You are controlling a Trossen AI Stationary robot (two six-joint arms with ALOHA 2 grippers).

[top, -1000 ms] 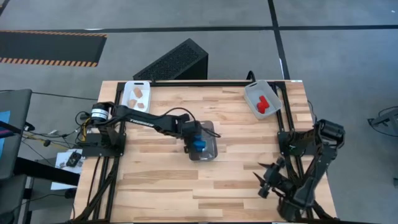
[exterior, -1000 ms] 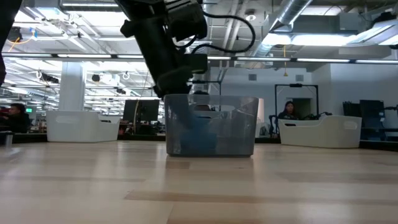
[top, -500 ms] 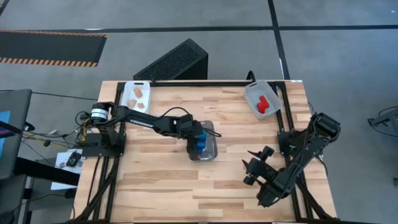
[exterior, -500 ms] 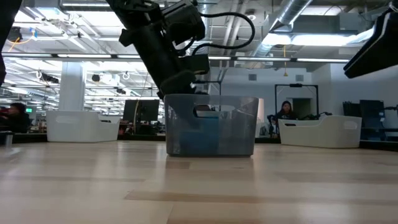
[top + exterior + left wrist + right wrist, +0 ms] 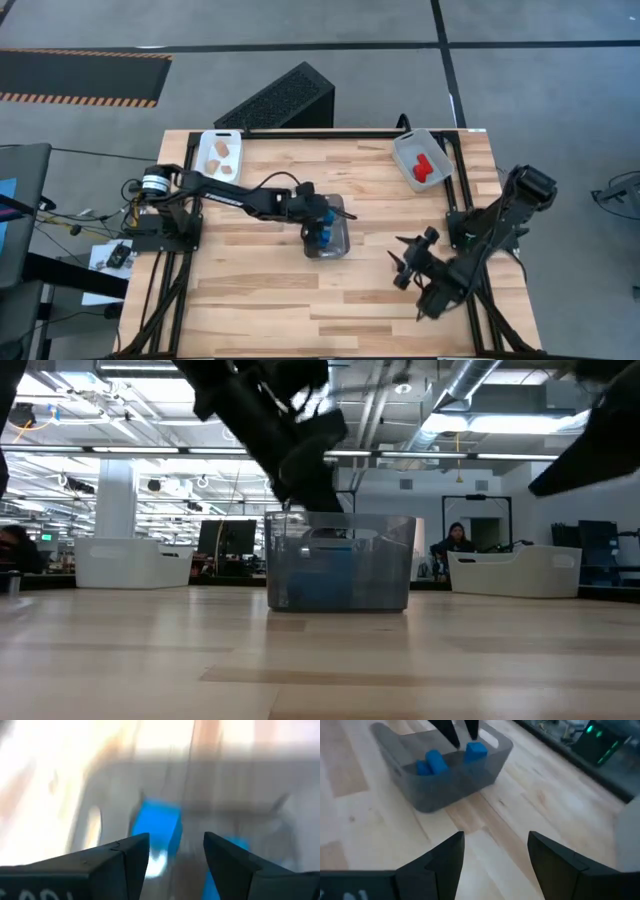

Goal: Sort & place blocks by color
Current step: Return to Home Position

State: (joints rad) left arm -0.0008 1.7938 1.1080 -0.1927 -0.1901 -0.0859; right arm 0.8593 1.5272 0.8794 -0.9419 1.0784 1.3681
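Shifted since before, the left gripper (image 5: 176, 840) is hovering over the bin (image 5: 450, 787), fingers spread. The right gripper (image 5: 496, 842), fingers also spread, is viewing three blue blocks (image 5: 434, 761) inside.

Overhead, table-level, wrists; bin (image 5: 451, 790) seemingly shared.

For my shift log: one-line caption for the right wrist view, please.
Open right pincer faces the grey bin containing blue blocks, left pincer above it.
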